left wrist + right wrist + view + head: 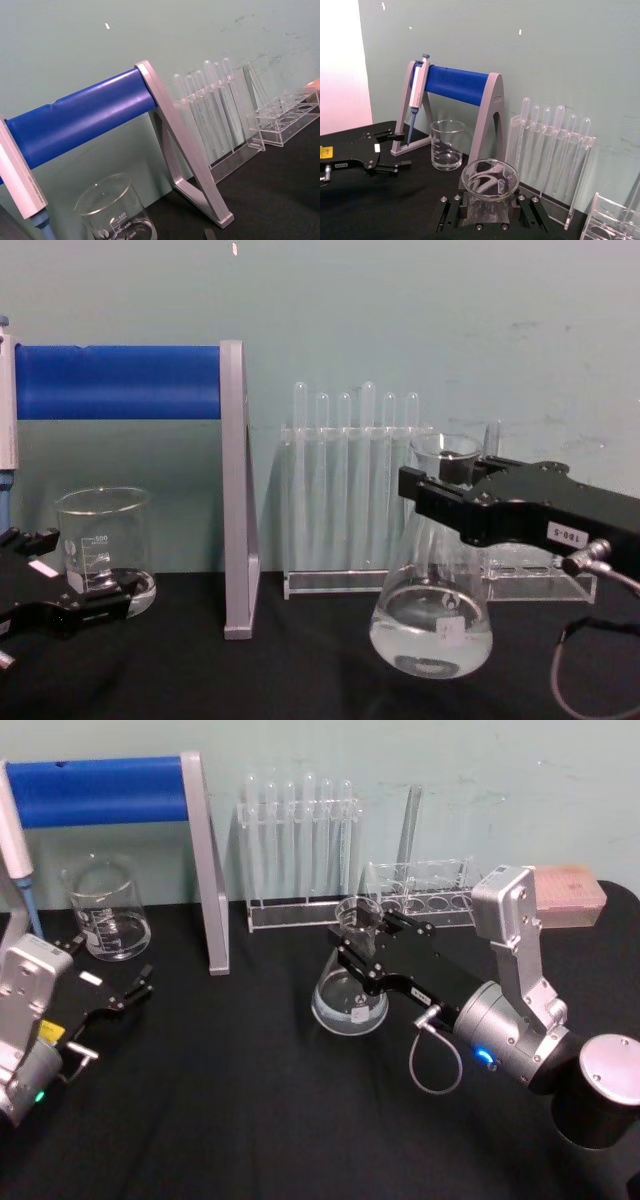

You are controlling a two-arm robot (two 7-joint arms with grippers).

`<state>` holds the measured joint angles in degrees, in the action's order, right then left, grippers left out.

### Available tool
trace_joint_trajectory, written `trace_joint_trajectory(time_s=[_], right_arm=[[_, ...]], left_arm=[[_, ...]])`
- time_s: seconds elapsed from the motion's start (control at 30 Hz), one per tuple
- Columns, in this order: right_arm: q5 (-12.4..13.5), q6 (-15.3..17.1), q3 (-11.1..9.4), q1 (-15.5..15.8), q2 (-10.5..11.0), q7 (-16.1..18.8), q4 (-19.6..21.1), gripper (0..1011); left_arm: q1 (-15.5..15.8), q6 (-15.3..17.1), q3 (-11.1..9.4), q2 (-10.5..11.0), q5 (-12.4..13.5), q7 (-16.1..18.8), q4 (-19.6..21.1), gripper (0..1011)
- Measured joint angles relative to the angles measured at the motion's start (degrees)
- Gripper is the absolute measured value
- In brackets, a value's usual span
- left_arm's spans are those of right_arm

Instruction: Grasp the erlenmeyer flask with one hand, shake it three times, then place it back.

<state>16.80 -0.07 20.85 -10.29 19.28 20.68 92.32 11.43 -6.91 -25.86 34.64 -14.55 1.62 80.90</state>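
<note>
The erlenmeyer flask (350, 1002) is clear glass with a little liquid in its wide base (432, 635). It leans slightly, and its base seems to hang just above the black cloth. My right gripper (362, 932) is shut on its neck just below the flared rim (490, 179). In the chest view the black jaws (445, 502) cross the neck from the right. My left gripper (112, 965) rests open and empty at the table's left, near the beaker. It also appears in the right wrist view (399, 149).
A glass beaker (106, 910) stands at the back left under a pipette stand (205, 870) with a blue bar. A rack of test tubes (300, 850) and a low clear rack (420, 895) line the back wall behind the flask. A pink box (570, 895) sits at back right.
</note>
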Motion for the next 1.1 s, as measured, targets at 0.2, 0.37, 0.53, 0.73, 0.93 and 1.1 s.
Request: trace_joint_trajectory(time_s=[0.2, 0.37, 0.53, 0.73, 0.93, 1.1], right_arm=[[0.00, 0.09, -0.23, 0.21, -0.26, -0.23, 0.03, 450], [0.03, 0.08, -0.35, 0.30, -0.41, -0.24, 0.00, 450], [0.03, 0.04, -0.36, 0.32, -0.56, -0.22, -0.16, 450], [0.04, -0.02, -0.35, 0.31, -0.65, -0.09, -0.27, 450], [0.19, 0.00, -0.35, 0.37, -0.65, 0.04, -0.28, 450], [0.21, 0.01, -0.28, 0.41, -0.68, 0.08, -0.27, 450]], left_arm=[[0.00, 0.00, 0.00, 0.00, 0.00, 0.00, 0.00, 1001], [0.00, 0.00, 0.00, 0.00, 0.00, 0.00, 0.00, 1001], [0.00, 0.00, 0.00, 0.00, 0.00, 0.00, 0.00, 1001], [0.00, 0.00, 0.00, 0.00, 0.00, 0.00, 0.00, 1001], [0.00, 0.00, 0.00, 0.00, 0.00, 0.00, 0.00, 1001], [0.00, 0.00, 0.00, 0.00, 0.00, 0.00, 0.00, 1001]])
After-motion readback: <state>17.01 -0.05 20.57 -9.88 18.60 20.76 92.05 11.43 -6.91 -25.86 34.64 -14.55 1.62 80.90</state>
